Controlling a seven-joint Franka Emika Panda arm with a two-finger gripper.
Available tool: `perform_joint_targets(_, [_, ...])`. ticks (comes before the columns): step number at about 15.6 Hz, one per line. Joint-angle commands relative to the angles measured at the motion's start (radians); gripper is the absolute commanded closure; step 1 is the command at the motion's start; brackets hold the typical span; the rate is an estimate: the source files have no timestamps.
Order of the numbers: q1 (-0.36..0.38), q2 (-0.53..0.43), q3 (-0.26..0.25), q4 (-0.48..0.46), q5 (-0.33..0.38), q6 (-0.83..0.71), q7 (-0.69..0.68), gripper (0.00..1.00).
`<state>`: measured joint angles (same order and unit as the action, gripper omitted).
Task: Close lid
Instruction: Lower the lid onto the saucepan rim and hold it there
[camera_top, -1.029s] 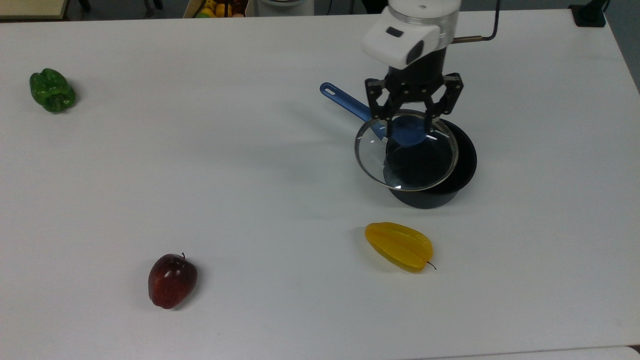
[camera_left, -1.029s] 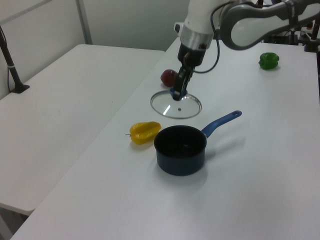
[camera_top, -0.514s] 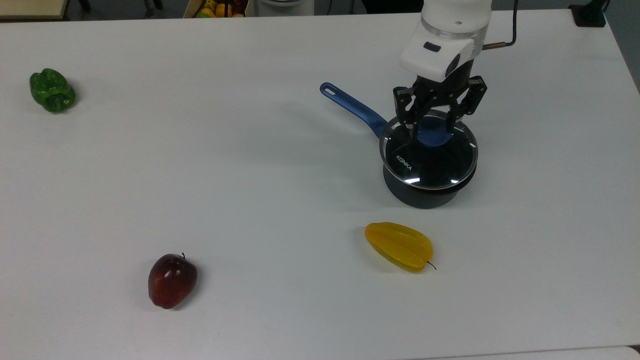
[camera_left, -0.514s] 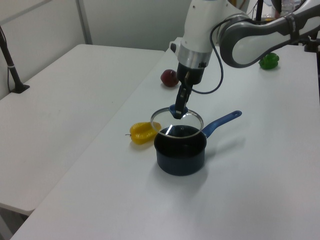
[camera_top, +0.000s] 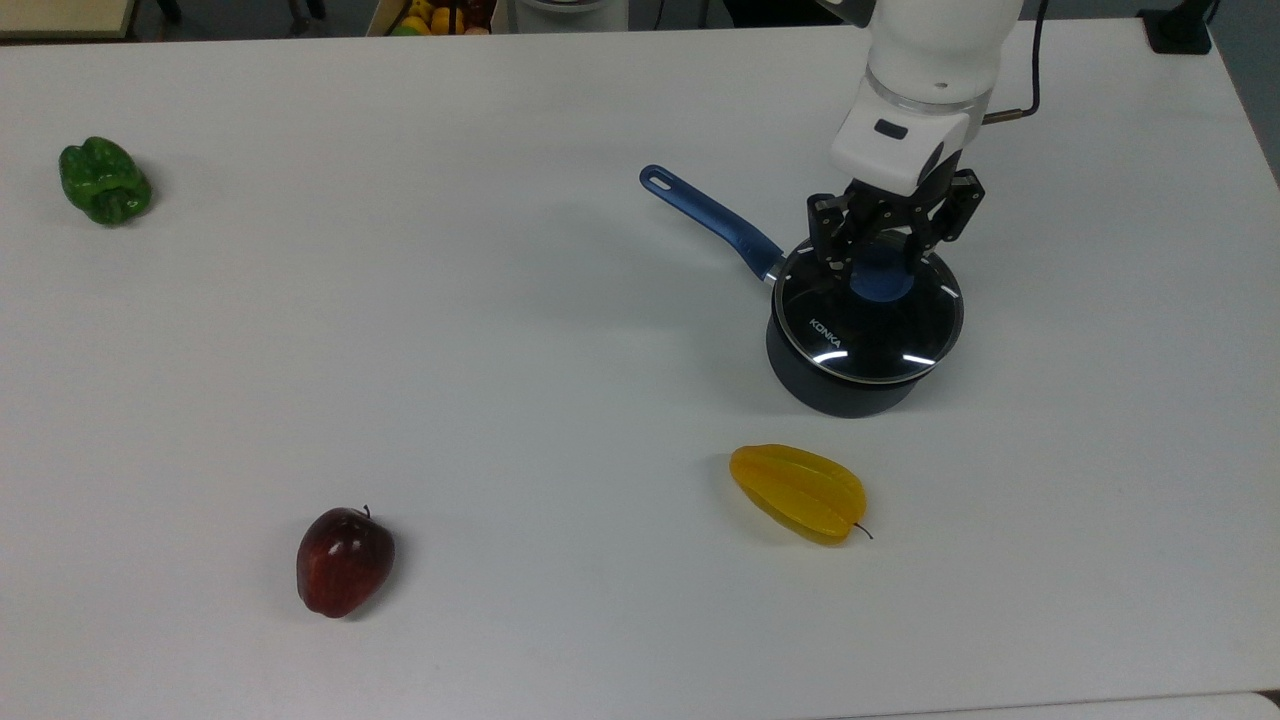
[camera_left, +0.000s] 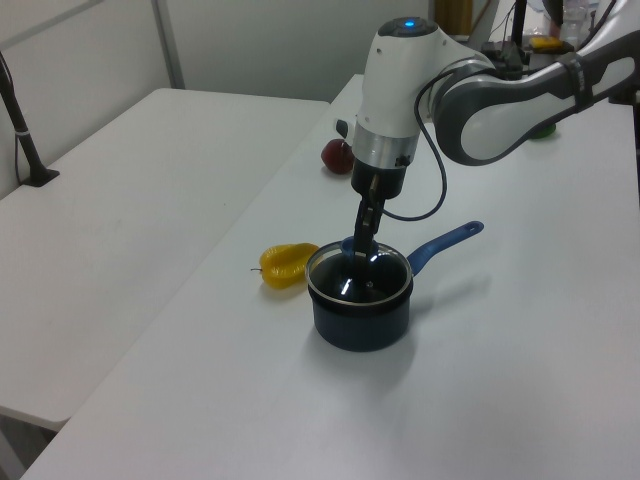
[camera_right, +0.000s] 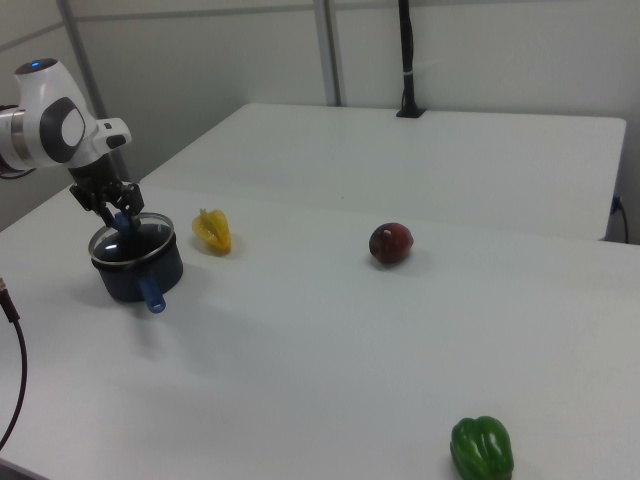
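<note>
Lid just above saucepan (jaws clamping knob).

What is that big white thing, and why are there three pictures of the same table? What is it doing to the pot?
The big white thing is a robot arm. At its end is a gripper, a hand with two fingers. Three cameras look at the same white table from different spots: one from above and two from opposite sides.

On the table stands a dark pot with a blue handle. A round glass lid with a blue knob hangs just above the pot, and the gripper is pinching that knob. So the pot is not quite covered, and the robot has not let go yet.

Toy food lies around too: a red apple, a green pepper and a yellow starfruit. None of them touch the pot.
</note>
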<state>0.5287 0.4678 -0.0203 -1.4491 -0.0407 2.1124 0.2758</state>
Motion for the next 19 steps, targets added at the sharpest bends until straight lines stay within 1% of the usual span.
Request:
perform_joint_targets(1, [0.004,0.014,0.0,0.018,0.01,0.001,-0.03,0.56])
perform_joint_targets(6, [0.004,0.012,0.0,0.012,0.008,0.0,-0.03,0.56])
perform_joint_targets(14, [0.014,0.012,0.0,-0.004,0.002,0.0,-0.026,0.51])
perform_joint_targets(15, [0.016,0.012,0.0,-0.005,0.002,0.0,-0.023,0.39])
perform_joint_targets(17, [0.016,0.012,0.0,-0.005,0.002,0.001,-0.02,0.0])
perform_joint_targets(19, [0.016,0.012,0.0,-0.004,0.001,0.001,-0.02,0.0])
